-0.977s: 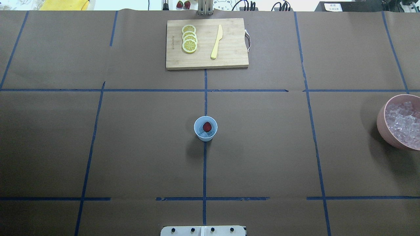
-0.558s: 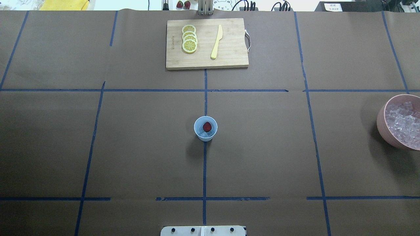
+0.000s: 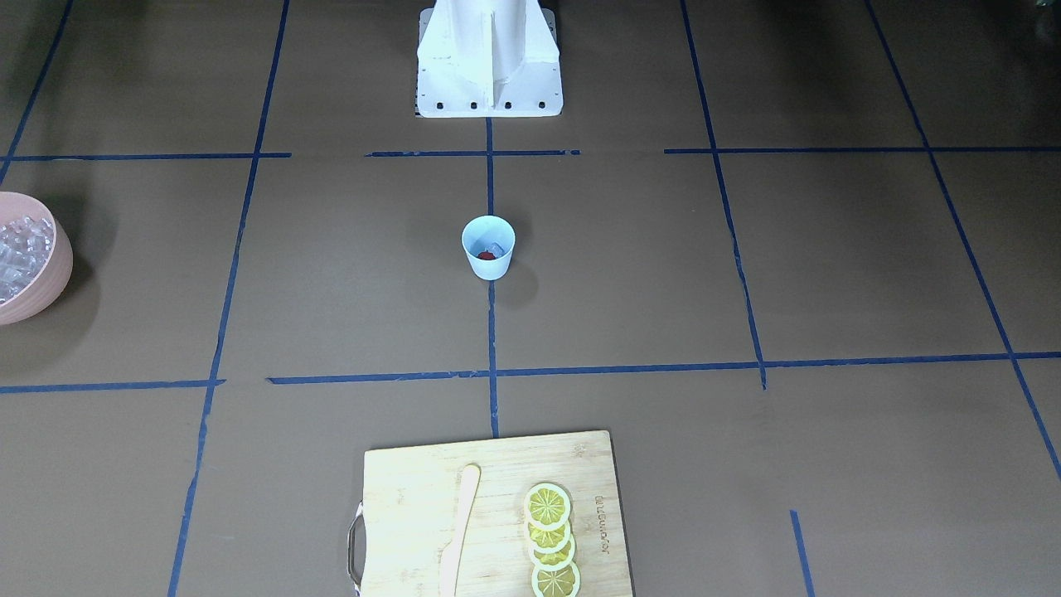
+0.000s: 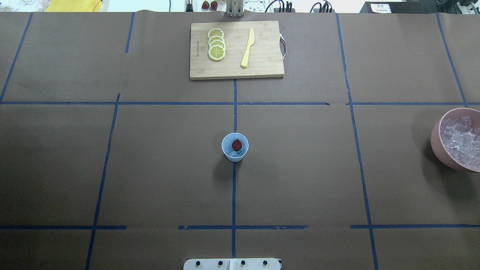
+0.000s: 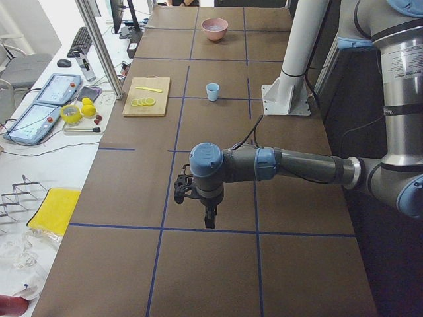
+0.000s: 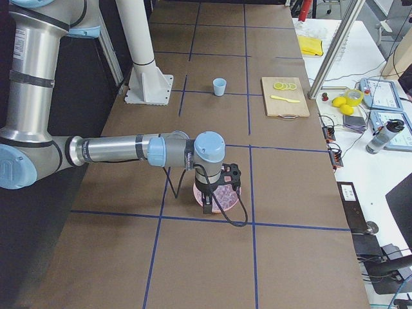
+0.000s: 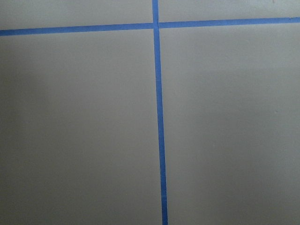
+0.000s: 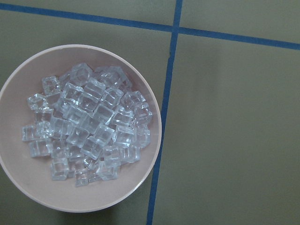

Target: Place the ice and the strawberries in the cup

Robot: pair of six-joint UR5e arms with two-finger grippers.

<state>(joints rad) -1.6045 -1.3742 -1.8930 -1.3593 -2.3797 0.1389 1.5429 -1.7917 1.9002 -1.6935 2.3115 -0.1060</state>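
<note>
Pale-blue cup (image 4: 235, 158) at frame centre holds a red strawberry (image 4: 236, 144) on clear ice (image 4: 235, 153). My left gripper (image 5: 208, 218) and right gripper (image 6: 207, 205) point down over the table (image 5: 198, 277); I cannot tell how open they are.

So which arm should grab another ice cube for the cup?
Right. The right gripper hangs above the pink bowl, and its wrist view shows the ice straight below. The left gripper is over bare table, far from the bowl.
</note>
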